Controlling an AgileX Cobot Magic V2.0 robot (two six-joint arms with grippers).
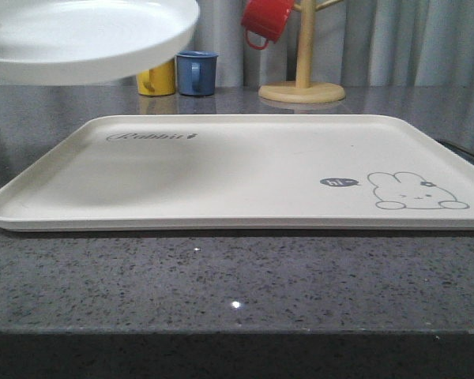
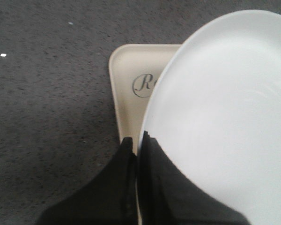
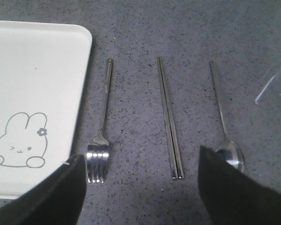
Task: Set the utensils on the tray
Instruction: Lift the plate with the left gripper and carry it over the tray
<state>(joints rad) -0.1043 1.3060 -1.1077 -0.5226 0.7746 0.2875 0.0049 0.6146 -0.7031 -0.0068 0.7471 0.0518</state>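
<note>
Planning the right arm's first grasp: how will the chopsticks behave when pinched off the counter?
The chopsticks look like thin polished metal, so probably stiff but slippery. Lying flat on the counter, they offer little height to grip. As two loose sticks side by side, they may separate or roll.

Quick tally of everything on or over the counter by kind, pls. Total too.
Tray: 1
White plate, gripped at its rim by the left gripper: 1
Fork: 1
Chopsticks: 1 pair
Spoon: 1
Mugs: 3, namely yellow, blue, red
Wooden mug stand: 1
Total: 9 items, counting the pair as one.
</note>
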